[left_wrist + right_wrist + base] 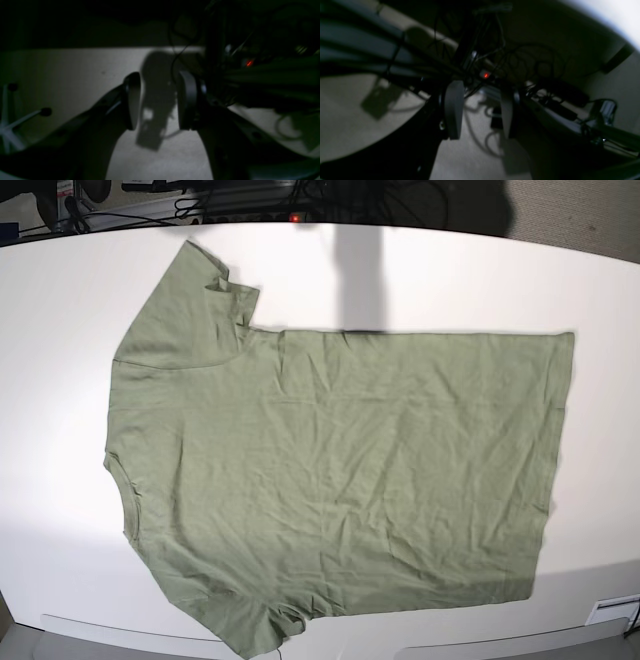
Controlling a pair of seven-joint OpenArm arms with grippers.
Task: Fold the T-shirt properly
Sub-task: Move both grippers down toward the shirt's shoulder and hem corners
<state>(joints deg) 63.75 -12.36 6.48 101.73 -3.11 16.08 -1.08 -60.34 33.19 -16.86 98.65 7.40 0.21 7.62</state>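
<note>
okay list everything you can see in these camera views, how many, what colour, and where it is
T-shirt: one, sage green, spread flat across the table, neck toward the base view's left, hem toward its right.
Table: one, white, under the shirt.
Cables: several, dark, behind the table's far edge.
Red light: one, red, among the cables at the far edge.
Left gripper: one, black, open, holding nothing, over pale floor.
Right gripper: one, black, open, holding nothing, above floor and cables.

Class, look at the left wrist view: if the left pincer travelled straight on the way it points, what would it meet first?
Probably the bare pale surface ahead of the open left pincer, where its shadow falls. Nothing lies between, though depth is unclear in this dark picture.
</note>
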